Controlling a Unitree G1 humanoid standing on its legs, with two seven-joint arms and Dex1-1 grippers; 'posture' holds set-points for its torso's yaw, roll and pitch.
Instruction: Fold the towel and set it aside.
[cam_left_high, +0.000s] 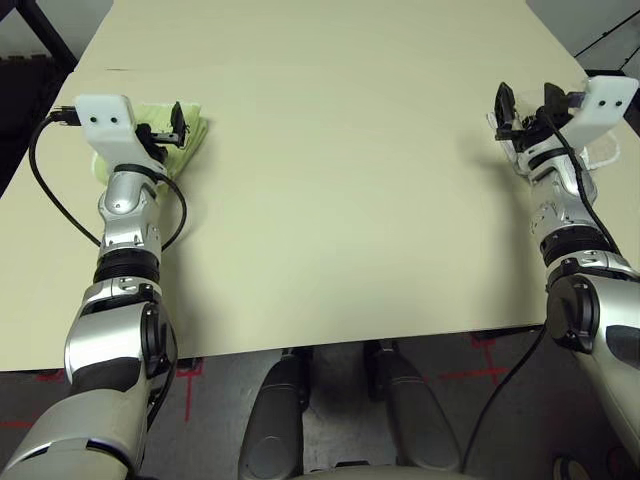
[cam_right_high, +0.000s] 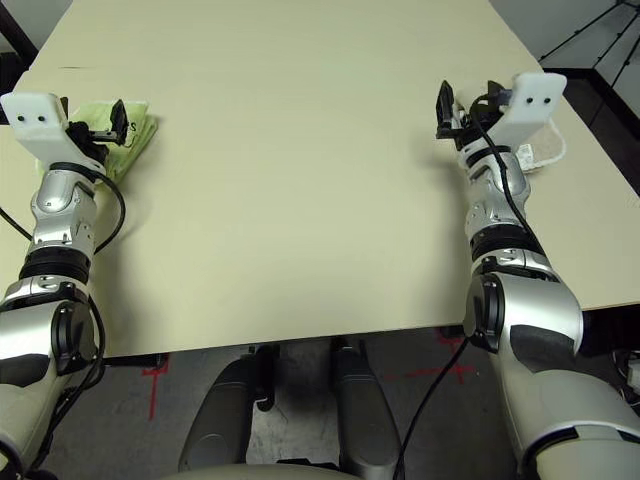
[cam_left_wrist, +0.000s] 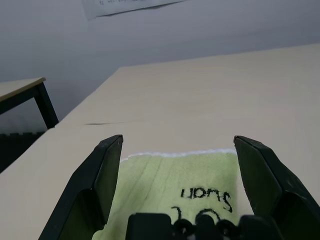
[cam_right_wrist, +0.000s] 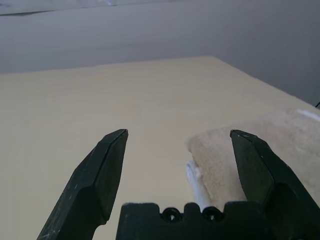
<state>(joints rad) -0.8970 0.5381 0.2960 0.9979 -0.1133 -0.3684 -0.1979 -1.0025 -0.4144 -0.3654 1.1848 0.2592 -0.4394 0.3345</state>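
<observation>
**Both arms spread wide, claws released, towel at the right edge**

Table (cam_left_high: 340, 200) bare across its middle. Left gripper (cam_left_wrist: 177, 165) hangs over a lime-green folded cloth (cam_left_wrist: 170, 180) at the far left of the table; fingers spread apart, nothing between them. The cloth lies flat with dark lettering facing up, likely a finished piece put out of the way.

Right gripper (cam_right_wrist: 177, 160) is also released and holds nothing. Just beside it, at the right edge of the table, lies the towel (cam_right_wrist: 280, 145), tan terry with a strip of white edging. From the head camera the towel (cam_right_high: 545, 150) is mostly hidden behind the wrist, so I cannot tell for sure whether it is fully folded; it looks bunched into a compact, stacked shape.

Judgement: with the towel sitting off to the side and both claws empty and well apart, the work looks at or near its end.
</observation>
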